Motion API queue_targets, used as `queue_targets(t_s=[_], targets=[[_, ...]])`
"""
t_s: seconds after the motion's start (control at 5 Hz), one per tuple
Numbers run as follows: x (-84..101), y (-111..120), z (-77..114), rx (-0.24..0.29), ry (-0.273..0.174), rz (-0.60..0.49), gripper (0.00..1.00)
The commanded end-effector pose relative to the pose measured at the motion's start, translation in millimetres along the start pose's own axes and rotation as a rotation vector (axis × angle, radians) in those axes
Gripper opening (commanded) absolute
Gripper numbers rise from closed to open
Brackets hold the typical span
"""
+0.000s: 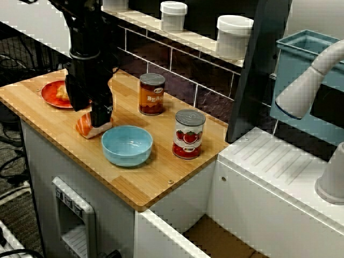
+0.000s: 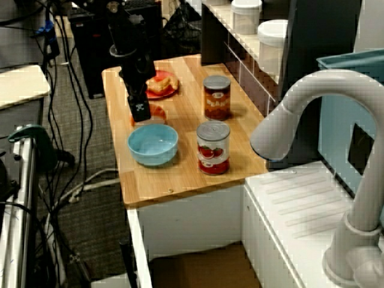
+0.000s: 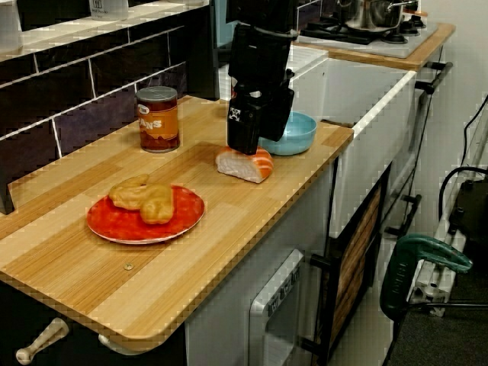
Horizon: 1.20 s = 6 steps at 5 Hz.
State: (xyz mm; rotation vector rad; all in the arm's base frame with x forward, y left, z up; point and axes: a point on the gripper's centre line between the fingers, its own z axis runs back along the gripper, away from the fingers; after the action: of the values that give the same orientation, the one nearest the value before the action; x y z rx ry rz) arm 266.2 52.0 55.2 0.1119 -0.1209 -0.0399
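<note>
My black gripper [image 1: 101,119] hangs straight down over a piece of salmon [image 1: 86,128], orange with a white side, which lies flat on the wooden counter [image 1: 156,180]. The fingertips are just above or touching the top of the salmon [image 3: 245,165]. In the view from the counter's end the gripper [image 3: 255,149] shows its jaws apart, and nothing is lifted. In the view from the sink side the gripper [image 2: 141,114] hides part of the salmon [image 2: 158,111]. A light blue bowl [image 1: 127,145] sits right beside the fish.
A red plate [image 3: 145,217] holds bread rolls [image 3: 145,200]. A brown beans can [image 1: 151,94] and a tomato can [image 1: 188,134] stand near the tiled back wall. White canisters [image 1: 234,35] sit on the shelf. A sink with a faucet [image 2: 312,108] adjoins the counter.
</note>
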Motion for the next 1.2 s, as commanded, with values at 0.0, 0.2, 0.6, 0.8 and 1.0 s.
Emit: queue_targets(t_s=[0.0,0.2,0.6,0.8,1.0], targets=[[19.7,2.5,-5.1,0.032,-0.02,0.006,1.0],[22.8,5.1,-9.8,0.037,-0.001,0.002,1.0],[22.4,10.0,-22.2,0.059,0.018,0.011,1.0],[22.0,12.7,-20.4,0.053,0.017,0.026,0.0],[23.6,14.6,-19.3,0.05,0.021,0.026,0.0]])
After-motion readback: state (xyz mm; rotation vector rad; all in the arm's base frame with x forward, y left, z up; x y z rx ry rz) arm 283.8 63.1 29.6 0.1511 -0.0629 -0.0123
